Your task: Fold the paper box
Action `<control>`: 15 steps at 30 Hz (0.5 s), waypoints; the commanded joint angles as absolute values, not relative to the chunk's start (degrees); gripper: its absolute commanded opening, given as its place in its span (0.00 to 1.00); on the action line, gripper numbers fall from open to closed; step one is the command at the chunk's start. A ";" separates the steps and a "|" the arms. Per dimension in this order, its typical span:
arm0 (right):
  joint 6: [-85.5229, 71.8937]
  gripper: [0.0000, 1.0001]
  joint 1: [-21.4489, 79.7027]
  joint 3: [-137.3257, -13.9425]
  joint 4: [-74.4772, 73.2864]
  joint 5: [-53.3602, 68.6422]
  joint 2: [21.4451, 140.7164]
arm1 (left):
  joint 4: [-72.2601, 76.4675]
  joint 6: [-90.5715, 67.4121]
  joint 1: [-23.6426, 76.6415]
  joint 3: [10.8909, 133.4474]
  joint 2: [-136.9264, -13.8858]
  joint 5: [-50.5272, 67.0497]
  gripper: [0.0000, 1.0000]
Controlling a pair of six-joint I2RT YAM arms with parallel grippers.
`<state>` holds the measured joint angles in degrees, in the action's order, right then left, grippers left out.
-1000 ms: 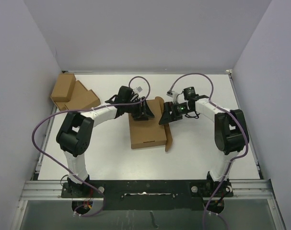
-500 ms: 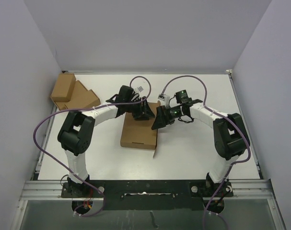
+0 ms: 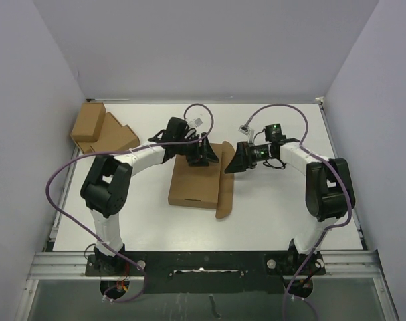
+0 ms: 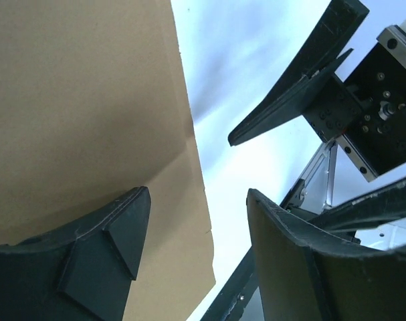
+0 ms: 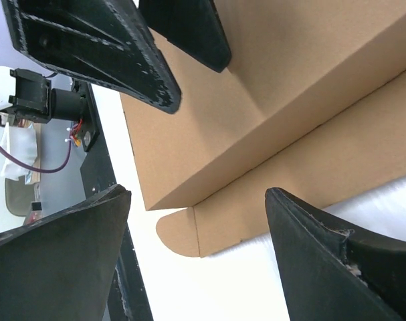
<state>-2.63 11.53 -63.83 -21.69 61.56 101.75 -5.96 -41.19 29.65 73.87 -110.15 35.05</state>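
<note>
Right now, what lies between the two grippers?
The right flap of the paper box: the top view shows its far end between the left gripper and the right gripper.

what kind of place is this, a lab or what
Probably a robotics lab test cell: a white table boxed in by plain walls, a left arm and right arm bolted to a metal rail at its near edge, and a paper box laid out between them.

Box (image 3: 196, 182): plain brown, unprinted. Table (image 3: 273, 208) under box: white. Small boxes (image 3: 99, 130) left of box: same brown. Left gripper (image 4: 197, 194), right gripper (image 5: 197, 192): black. Cables (image 3: 61, 179): purple.
</note>
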 commanded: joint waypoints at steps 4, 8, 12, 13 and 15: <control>1.16 0.82 6.83 -65.06 -22.40 61.45 99.44 | -1.91 -34.82 27.87 74.36 -99.15 35.48 0.62; -1.78 0.72 5.17 -64.22 -20.28 55.27 99.73 | 0.10 -28.69 25.62 66.71 -91.06 31.77 0.68; -3.49 0.60 4.36 -68.69 -19.75 48.73 105.35 | -0.33 -24.03 21.68 59.21 -83.42 26.08 0.87; -2.15 0.60 4.36 -70.89 -20.64 47.91 106.72 | -0.21 -24.36 20.07 57.51 -82.59 26.41 0.89; 0.41 0.60 4.21 -74.56 -20.77 46.26 109.59 | -0.03 -25.80 17.10 54.78 -81.85 28.85 0.91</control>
<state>-2.44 4.32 -67.05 -22.15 51.66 104.77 -2.20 -28.16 22.11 59.55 -85.80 29.82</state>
